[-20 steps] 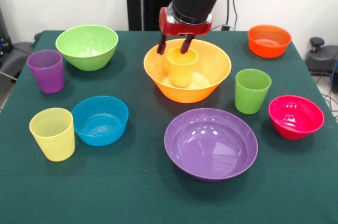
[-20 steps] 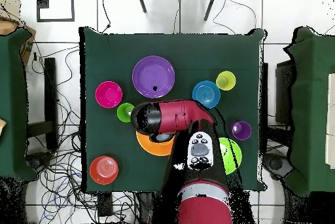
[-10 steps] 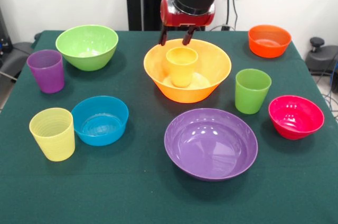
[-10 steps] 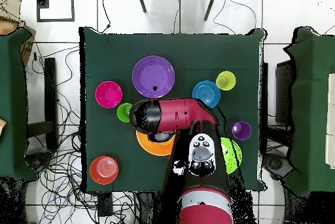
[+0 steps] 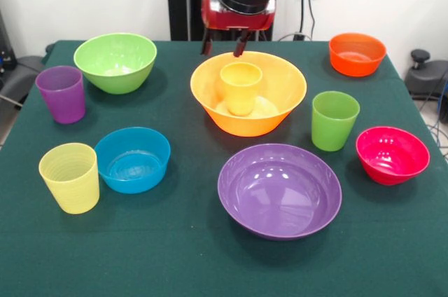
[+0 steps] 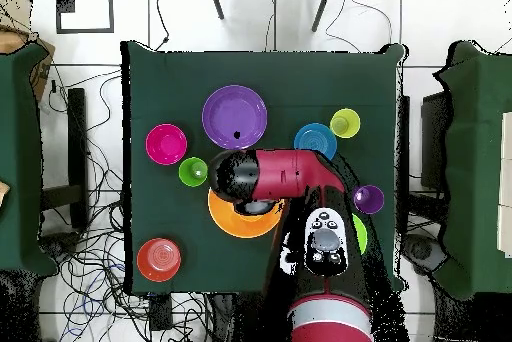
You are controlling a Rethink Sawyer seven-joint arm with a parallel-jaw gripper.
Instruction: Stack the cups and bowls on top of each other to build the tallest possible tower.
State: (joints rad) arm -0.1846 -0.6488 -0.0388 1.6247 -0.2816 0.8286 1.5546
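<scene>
Gripper (image 5: 222, 46) spread and empty above the orange-yellow bowl (image 5: 280, 101) near the table's (image 5: 182, 255) far edge; orange cup (image 5: 241, 87) upright inside.

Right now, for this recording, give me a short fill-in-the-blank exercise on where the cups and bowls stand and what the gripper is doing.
1. The orange cup stands upright inside the large ____ bowl.
2. The gripper hangs above that bowl's far rim with its fingers apart, holding ____.
3. In the front view, the pale yellow cup stands right beside the ____ bowl.
4. The purple bowl holds ____ cups.

Missing words: orange-yellow; nothing; blue; no
</scene>
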